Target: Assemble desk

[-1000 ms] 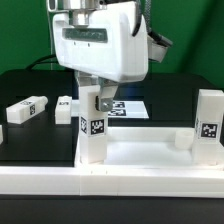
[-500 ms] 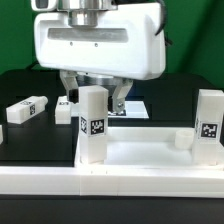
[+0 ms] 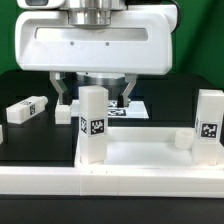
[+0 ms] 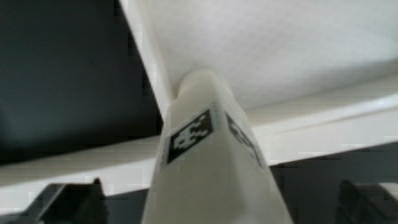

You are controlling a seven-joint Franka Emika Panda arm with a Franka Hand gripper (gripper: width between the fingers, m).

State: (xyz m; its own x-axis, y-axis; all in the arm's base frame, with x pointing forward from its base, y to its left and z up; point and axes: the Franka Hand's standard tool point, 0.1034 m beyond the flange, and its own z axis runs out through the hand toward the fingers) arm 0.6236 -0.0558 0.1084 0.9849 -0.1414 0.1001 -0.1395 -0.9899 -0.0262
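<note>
While the white two-finger end effector (image 3: 95,98) hangs with its jaws spread wide and gripping nothing, the desk looks about half assembled.
One white plastic block leg with a black-white square tag (image 3: 92,122) stands upright at the corner of the white rectangular tray-like tabletop (image 3: 140,152) on the exterior view's left. It sits between the open fingers without touching either (the wrist view shows it free on both sides). A second tagged white leg (image 3: 208,118) stands upright at the corner on the exterior view's right, apparently seated too. Two more tagged white legs, one (image 3: 27,108) lying flat and one (image 3: 63,109) partly hidden by a finger, wait on the black bench (image 3: 30,140), apart from the tabletop. By my judgement those two remain to be fitted. Apart from the standing legs, the tray holds a small round white piece near the right-hand leg.
</note>
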